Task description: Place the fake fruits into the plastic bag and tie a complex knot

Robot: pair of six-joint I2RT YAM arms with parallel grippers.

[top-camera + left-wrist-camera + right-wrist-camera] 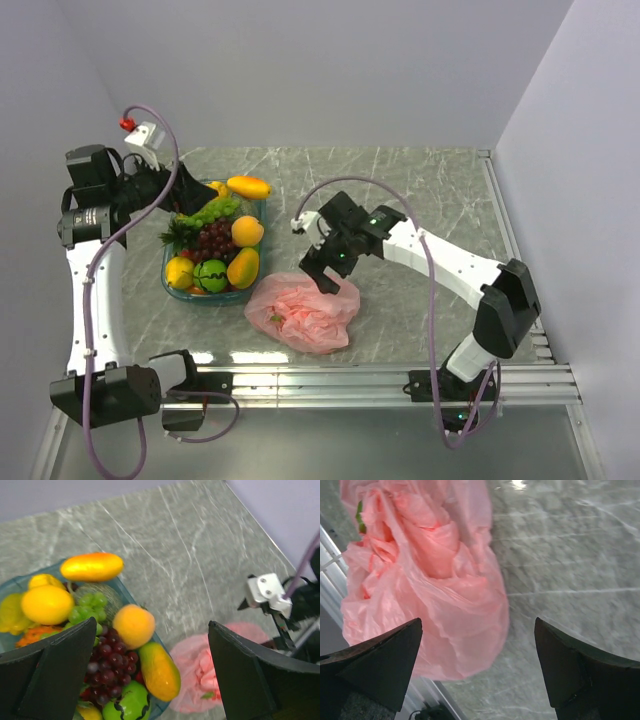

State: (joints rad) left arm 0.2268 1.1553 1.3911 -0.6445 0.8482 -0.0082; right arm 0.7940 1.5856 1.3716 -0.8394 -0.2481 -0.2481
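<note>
The fake fruits lie heaped in a teal tray: a mango on the far rim, an orange, another mango, purple grapes, green grapes and a small striped watermelon. My left gripper hangs open above the tray's back corner, its jaws wide and holding nothing. To the tray's right, the pink plastic bag lies crumpled on the table, and a bit of green leaf shows through it. My right gripper hovers open over the bag's far edge without touching it. The knot is out of view.
The teal tray stands left of centre on the marble table. An aluminium rail runs along the near edge, just in front of the bag. Walls close in the back and right. The right arm's white wrist mount shows in the left wrist view.
</note>
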